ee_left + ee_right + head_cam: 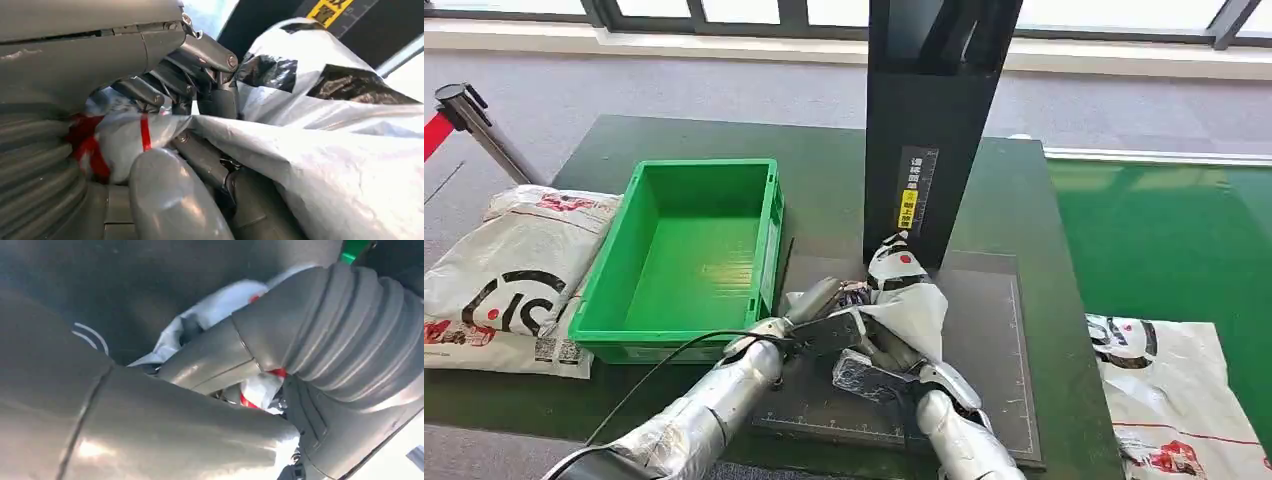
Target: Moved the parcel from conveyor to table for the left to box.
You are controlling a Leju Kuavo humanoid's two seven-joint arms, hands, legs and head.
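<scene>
Crumpled where the left hand grips it, the parcel (911, 298) shows white plastic.

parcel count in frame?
3. One parcel held by the left hand on the dark mat; one left of the green crate; one on the conveyor. Others may be out of frame.

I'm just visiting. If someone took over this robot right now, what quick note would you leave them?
Left hand: grips the parcel, fingers closed on the plastic.
Right hand: also on the parcel; its grip can't be judged.
The parcel is on the dark mat, in front of the black post.
The green box is to the left, empty.
Done: parcel on the table.
Left: left hand puts it in the box.
</scene>
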